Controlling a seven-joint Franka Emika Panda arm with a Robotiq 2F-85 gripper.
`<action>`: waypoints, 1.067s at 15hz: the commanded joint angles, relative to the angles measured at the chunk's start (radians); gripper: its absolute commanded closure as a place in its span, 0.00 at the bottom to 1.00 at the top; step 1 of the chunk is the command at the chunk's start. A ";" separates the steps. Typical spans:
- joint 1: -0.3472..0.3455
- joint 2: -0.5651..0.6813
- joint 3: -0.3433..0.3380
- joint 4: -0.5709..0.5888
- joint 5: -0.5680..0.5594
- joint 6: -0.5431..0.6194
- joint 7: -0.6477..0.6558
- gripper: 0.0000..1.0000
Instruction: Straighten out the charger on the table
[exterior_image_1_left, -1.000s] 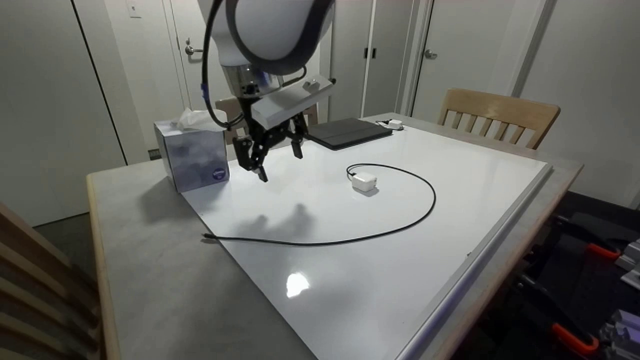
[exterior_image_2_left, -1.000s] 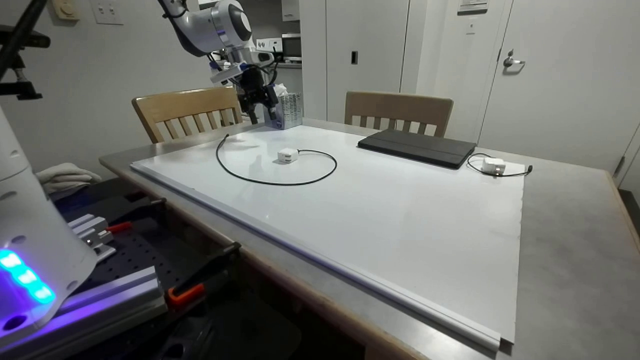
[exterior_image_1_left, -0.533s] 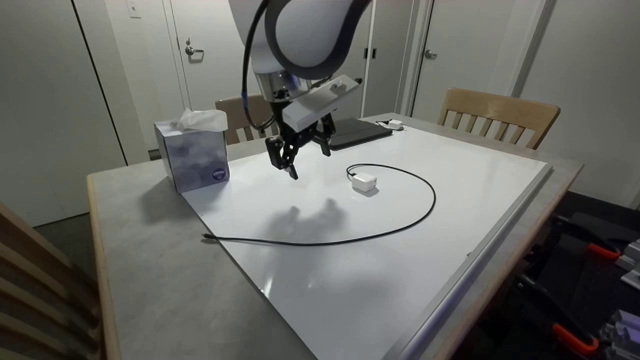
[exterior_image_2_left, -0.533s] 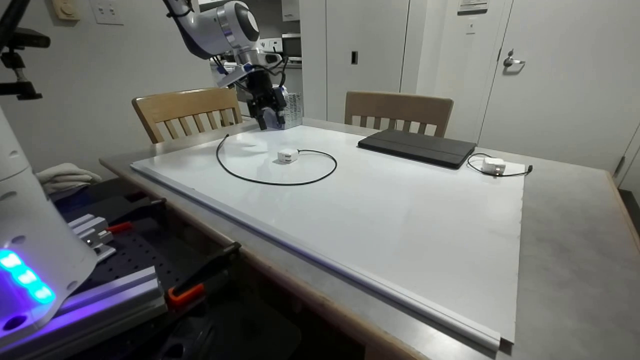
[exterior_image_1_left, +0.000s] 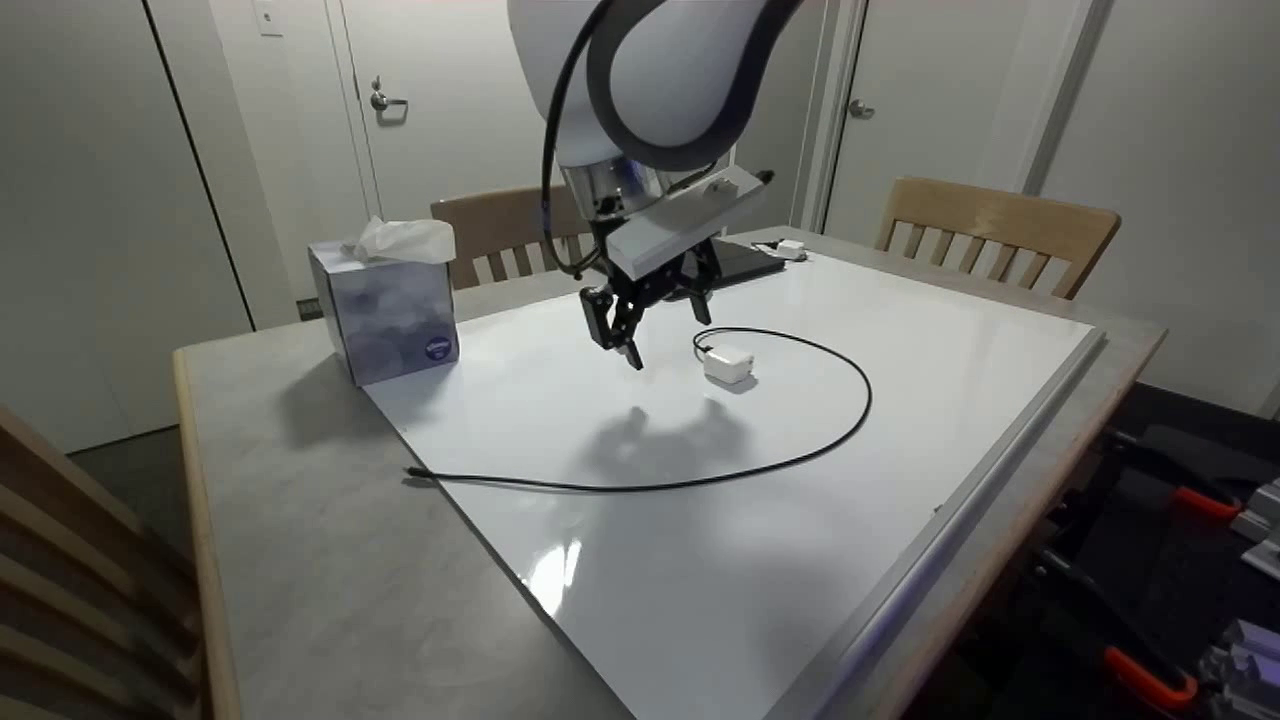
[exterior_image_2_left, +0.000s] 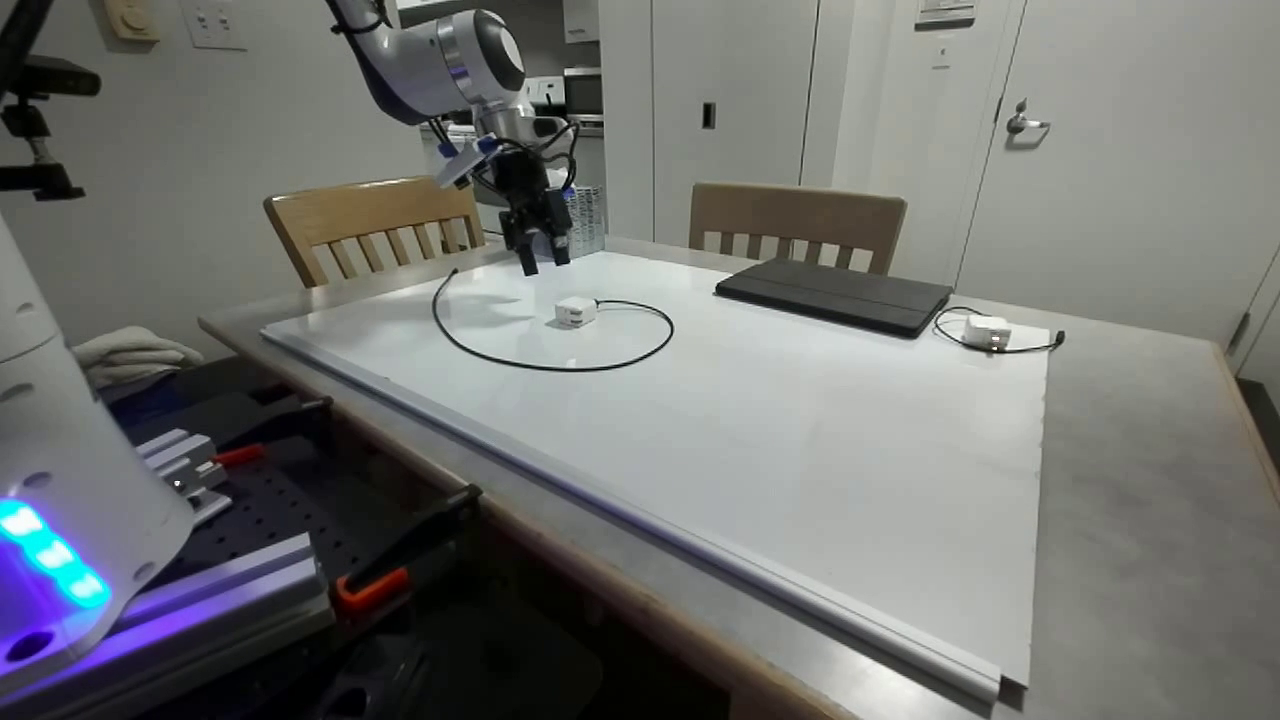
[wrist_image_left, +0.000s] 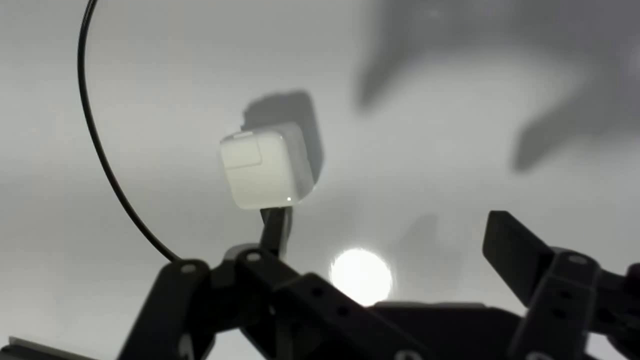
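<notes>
The charger's thin black cable makes one wide curve over the white top of the table. At its inner end stands the white plug block; its bare end reaches past the white edge. My gripper hangs above the surface, apart from its shadow, close to the block in both exterior views. Its fingers are wide apart with nothing held. From the wrist view, the block lies at the left finger's tip, and part of the cable passes behind the gripper.
A tissue box stands at a corner. Towards the far side lie a dark flat slab and another white plug block with a short cable. A raised rail runs along the white top. Wooden chairs surround the table.
My gripper has moved away from the tissue box towards the plug block and come slightly lower over the last half second. It has stayed open. The charger lies as before.
</notes>
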 joint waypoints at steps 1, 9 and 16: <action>-0.021 -0.091 0.000 -0.138 -0.028 0.045 0.084 0.00; -0.026 -0.068 0.015 -0.117 -0.014 0.013 0.177 0.00; -0.088 -0.051 0.036 -0.111 0.049 0.068 0.258 0.00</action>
